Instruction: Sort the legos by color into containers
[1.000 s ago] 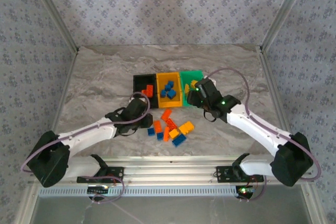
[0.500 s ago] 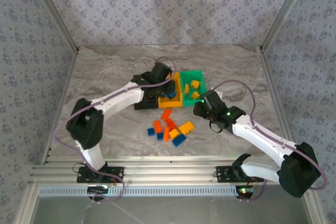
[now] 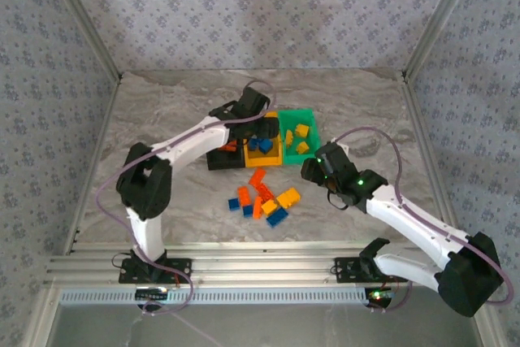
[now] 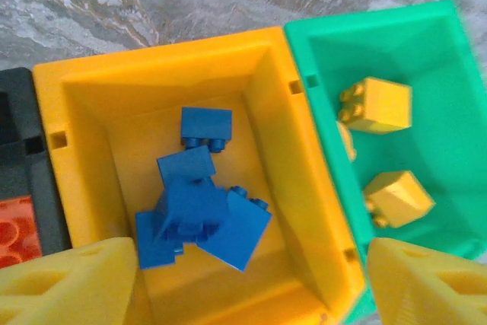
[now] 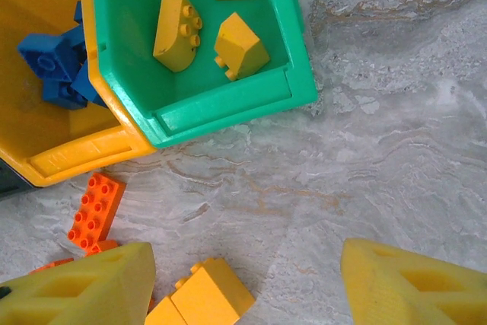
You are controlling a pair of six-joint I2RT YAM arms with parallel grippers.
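My left gripper point(image 4: 247, 268) hangs spread wide over the yellow-orange bin point(image 4: 84, 81), nothing between the fingers. The blue bricks point(image 4: 194, 203) lie piled on the bin floor right below it: four or five, too tangled to count for sure. My right gripper point(image 5: 247, 283) is also spread and empty, over bare table point(image 5: 396, 150) on the near side of the green bin point(image 5: 228, 108). A loose yellow brick point(image 5: 202, 294) sits just beside one finger, and an orange-red brick point(image 5: 95, 211) lies nearer the bins. The green bin holds three yellow bricks point(image 5: 176, 28). The black bin point(image 4: 15, 135) shows at least one orange-red piece point(image 4: 15, 234). Three bins are joined in a row, and the loose legos point(image 3: 258, 201) – roughly eight – cluster on their near side, with open marble left and right of them.
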